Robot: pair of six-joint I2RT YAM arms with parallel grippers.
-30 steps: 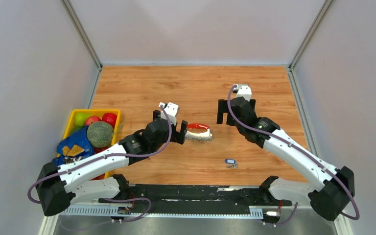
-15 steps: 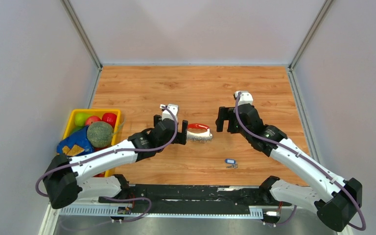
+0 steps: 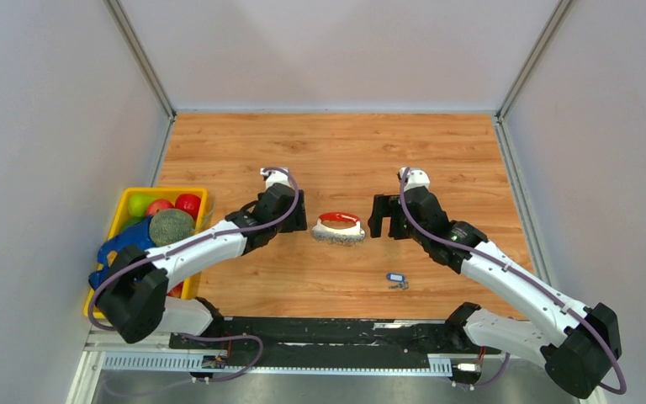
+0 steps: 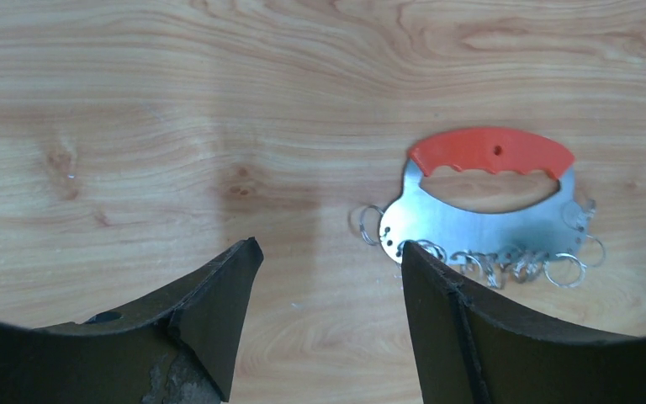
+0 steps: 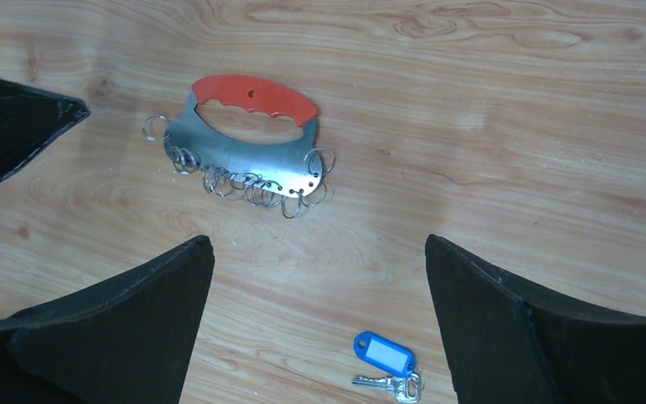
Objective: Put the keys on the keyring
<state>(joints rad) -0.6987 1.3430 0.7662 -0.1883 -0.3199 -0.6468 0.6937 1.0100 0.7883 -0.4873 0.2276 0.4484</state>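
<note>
The keyring (image 3: 339, 228), a red curved handle on a silvery plate hung with several small rings, lies flat mid-table. It also shows in the left wrist view (image 4: 484, 210) and the right wrist view (image 5: 248, 143). The keys (image 3: 396, 280), tiny silver keys on a blue tag, lie on the wood nearer the front edge, seen in the right wrist view (image 5: 384, 362). My left gripper (image 3: 297, 220) (image 4: 330, 247) is open and empty just left of the keyring. My right gripper (image 3: 388, 223) (image 5: 318, 240) is open and empty just right of it.
A yellow bin (image 3: 126, 199) at the left edge holds fruit, a green melon (image 3: 172, 230) and a blue bag (image 3: 126, 245). Grey walls enclose the wooden table (image 3: 336, 151) on three sides.
My left gripper has moved lower, just left of the keyring. My right gripper has moved nearer and left, towards the keyring. Keyring and keys lie where they were.
</note>
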